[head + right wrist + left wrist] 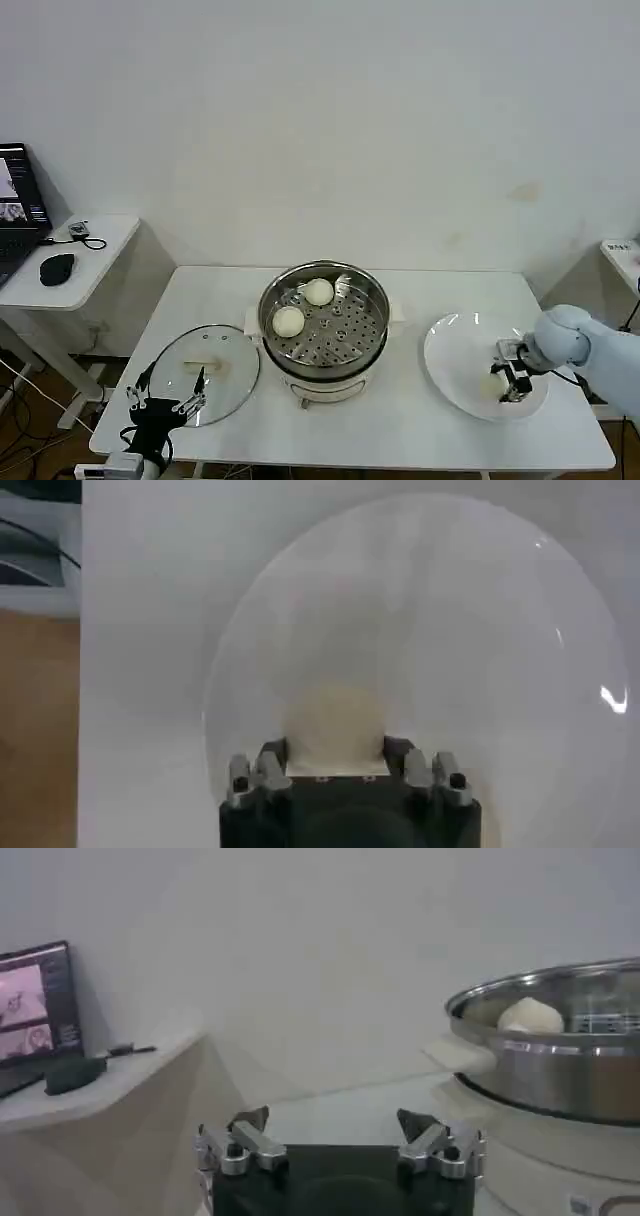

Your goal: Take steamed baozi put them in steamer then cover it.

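- The right gripper (pixel 512 381) is low over the white plate (pixel 455 340), at the right side of the table (pixel 420 430). In the right wrist view its fingers (pixel 268 770) stand on both sides of one baozi (pixel 335 728) and seem to touch it, so I judge the claw is clenched on this bun.
- Risk: the bun is soft and smooth. If the fingers press too hard, it can be crushed; if too weak, it can slip out on the way to the steamer (pixel 323 322).
- Risk: the steamer rim stands higher than the plate. A low path can knock the bun or the fingers against the steel wall.
- Two baozi (pixel 303 306) already lie on the perforated tray, at the far-left part. A careless drop can land on them instead of on a free place.
- The glass lid (pixel 205 362) lies flat on the table, left of the steamer, and the left gripper (pixel 165 403) waits at the near table edge beside it, its fingers spread apart and empty. The lid is smooth and its knob is small, so a later grasp can slide.
- Hard to make out: in the head view the bun on the plate is mostly covered by the gripper. I cannot tell if another bun is on the plate.
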Action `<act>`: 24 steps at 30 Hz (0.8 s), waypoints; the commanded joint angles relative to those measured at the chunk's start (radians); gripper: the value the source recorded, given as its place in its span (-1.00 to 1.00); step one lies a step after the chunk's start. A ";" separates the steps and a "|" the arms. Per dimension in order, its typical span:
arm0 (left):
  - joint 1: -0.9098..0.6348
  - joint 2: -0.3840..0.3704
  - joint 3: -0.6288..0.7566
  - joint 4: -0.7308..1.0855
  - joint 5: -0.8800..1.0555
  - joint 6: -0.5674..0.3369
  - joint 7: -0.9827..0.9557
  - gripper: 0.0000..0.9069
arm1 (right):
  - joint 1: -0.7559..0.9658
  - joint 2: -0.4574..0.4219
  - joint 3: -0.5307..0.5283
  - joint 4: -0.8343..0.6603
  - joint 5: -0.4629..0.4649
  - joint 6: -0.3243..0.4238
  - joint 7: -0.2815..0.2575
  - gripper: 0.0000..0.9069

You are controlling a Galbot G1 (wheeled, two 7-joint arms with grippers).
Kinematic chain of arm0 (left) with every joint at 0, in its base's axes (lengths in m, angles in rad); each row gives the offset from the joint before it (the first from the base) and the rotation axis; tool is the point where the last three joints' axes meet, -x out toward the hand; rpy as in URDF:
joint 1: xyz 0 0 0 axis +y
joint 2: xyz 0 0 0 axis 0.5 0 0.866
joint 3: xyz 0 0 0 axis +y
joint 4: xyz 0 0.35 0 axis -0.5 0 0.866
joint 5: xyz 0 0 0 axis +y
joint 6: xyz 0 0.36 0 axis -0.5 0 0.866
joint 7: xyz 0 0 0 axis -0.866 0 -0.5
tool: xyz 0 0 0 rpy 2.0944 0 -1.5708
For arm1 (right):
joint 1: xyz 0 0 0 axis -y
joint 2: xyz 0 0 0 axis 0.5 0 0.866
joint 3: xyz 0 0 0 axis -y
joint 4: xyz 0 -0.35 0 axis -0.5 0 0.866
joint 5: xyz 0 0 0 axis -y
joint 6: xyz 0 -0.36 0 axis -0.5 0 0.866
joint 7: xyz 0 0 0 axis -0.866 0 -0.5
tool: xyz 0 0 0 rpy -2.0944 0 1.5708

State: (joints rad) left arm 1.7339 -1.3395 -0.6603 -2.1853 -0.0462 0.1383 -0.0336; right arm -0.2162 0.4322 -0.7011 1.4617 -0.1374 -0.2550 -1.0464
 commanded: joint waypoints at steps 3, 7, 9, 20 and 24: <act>-0.001 0.004 0.000 -0.008 -0.001 0.002 0.001 1.00 | 0.165 -0.020 -0.046 0.019 0.020 0.035 -0.068 0.40; -0.003 0.007 0.001 -0.010 -0.002 0.002 0.001 1.00 | 0.307 -0.024 -0.063 0.037 0.052 0.067 -0.115 0.40; -0.002 0.007 0.002 -0.011 -0.002 0.001 0.001 1.00 | 0.370 -0.015 -0.065 0.044 0.065 0.079 -0.139 0.42; -0.007 0.004 0.002 -0.015 -0.002 0.002 0.001 1.00 | 0.733 0.146 -0.255 0.041 0.164 0.057 -0.163 0.42; 0.002 0.003 -0.010 -0.020 -0.002 0.002 0.001 1.00 | 0.791 0.260 -0.333 0.082 0.196 0.029 -0.137 0.42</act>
State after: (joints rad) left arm 1.7335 -1.3367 -0.6666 -2.2041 -0.0481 0.1403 -0.0331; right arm 0.3771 0.5677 -0.9216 1.5220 0.0111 -0.2203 -1.1733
